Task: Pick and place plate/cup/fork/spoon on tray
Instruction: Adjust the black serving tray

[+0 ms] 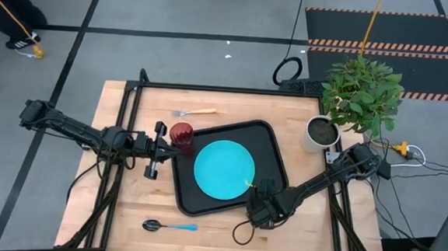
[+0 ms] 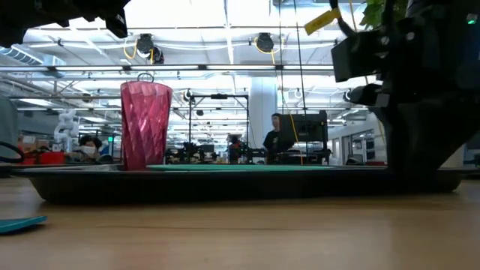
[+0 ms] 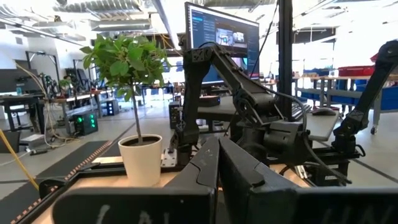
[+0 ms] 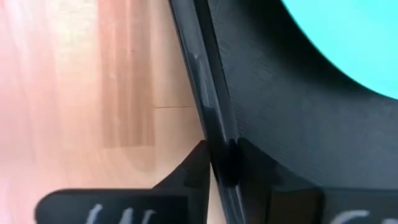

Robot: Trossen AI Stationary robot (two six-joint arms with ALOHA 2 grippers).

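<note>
The black tray (image 1: 273, 148) lies flat on the table with the turquoise plate (image 1: 223, 168) on it. The dark red cup (image 1: 182, 136) stands upright in the tray's far left corner and also shows in the low view (image 2: 145, 124). The fork (image 1: 196, 112) lies on the table beyond the tray. The spoon (image 1: 169, 226) lies on the table in front of it. My left gripper (image 1: 166, 144) is shut and empty, just left of the cup and above the tray's left rim. My right gripper (image 1: 262, 204) is shut on the tray's near rim. My right gripper pinches the tray's raised rim (image 4: 214, 134) on its near side, close to the right corner. One finger is inside the tray and one outside over the table. The fingers come from above, pointing down. The tray rests flat on the table.
A white pot with a green plant (image 1: 322, 131) stands at the table's far right, near my right arm's base. The spoon's blue handle (image 2: 19, 223) shows at the low view's left. Bare wood lies to the tray's left and right.
</note>
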